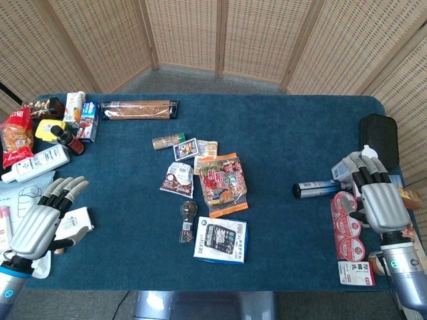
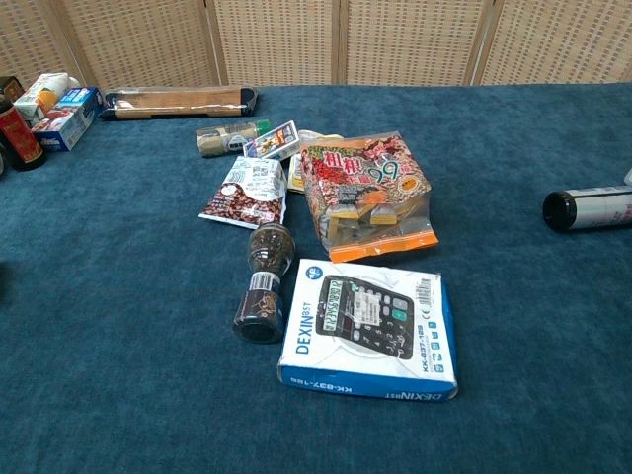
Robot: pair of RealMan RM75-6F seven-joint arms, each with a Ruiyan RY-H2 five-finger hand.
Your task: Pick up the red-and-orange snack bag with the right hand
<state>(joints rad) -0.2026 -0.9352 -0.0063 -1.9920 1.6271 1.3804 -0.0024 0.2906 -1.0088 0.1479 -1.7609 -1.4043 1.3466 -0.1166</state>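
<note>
Well to the left of my right hand (image 1: 377, 200), near the middle of the table (image 1: 280, 133), lies the snack bag (image 1: 223, 179), flat, orange hem toward me. Nothing holds it. My right hand hovers near the table's right edge, palm down, fingers extended and slightly apart, holding nothing; it is over some round red-lidded cups (image 1: 348, 230), with a dark can (image 1: 317, 189) just left of its fingertips. My left hand (image 1: 41, 220) is far across, likewise empty with fingers spread.

Largest neighbour: a boxed calculator (image 2: 367, 330), just nearer me than the bag. Next, a white pouch (image 2: 249, 193) touching or nearly touching the bag's far-from-hand side. Then a grinder (image 2: 264, 281), beyond the calculator from my hand. Small packets (image 2: 272, 140) lie at the bag's far end.

Assessment: the bag looks light, puffed, and soft, its film probably slick and the contents liable to crush. I would take it across the near orange edge or the hand-side seam, pinching lightly.
</note>
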